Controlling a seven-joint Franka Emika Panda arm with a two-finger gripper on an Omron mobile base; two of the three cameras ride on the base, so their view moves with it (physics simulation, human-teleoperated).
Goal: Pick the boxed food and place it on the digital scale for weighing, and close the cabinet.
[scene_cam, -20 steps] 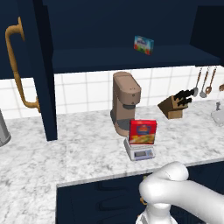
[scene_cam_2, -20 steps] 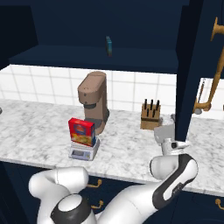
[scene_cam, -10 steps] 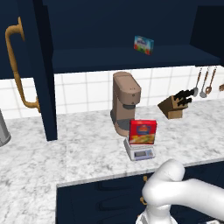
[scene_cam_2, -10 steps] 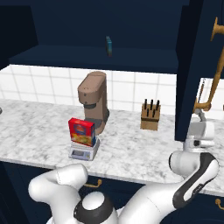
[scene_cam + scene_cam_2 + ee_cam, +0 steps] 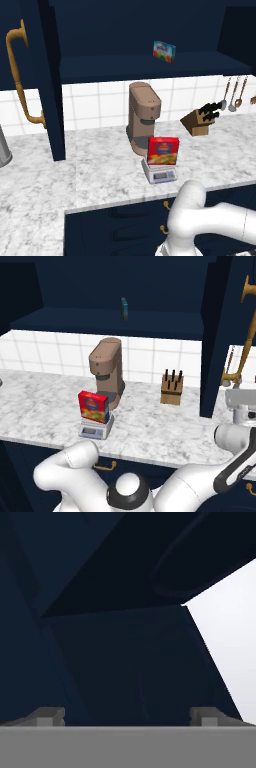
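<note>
The boxed food, a red carton with a yellow food picture, stands upright on the digital scale in front of the coffee machine; the right base view shows the box and the scale too. The navy cabinet is open: its left door and right door stick out over the counter, each with a brass handle. My gripper is far right, beside the right door's lower end, well apart from the box. In the hand view the gripper is open, with nothing between its fingertips, facing dark navy panels.
A brown coffee machine stands behind the scale, with a knife block to its right. A small light-blue box sits on the cabinet shelf. Utensils hang on the tiled wall. Navy drawers with brass pulls run under the marble counter.
The hand has swung right and a little upward, from just right of the knife block to just past the right cabinet door's lower end. Box and scale have not moved.
</note>
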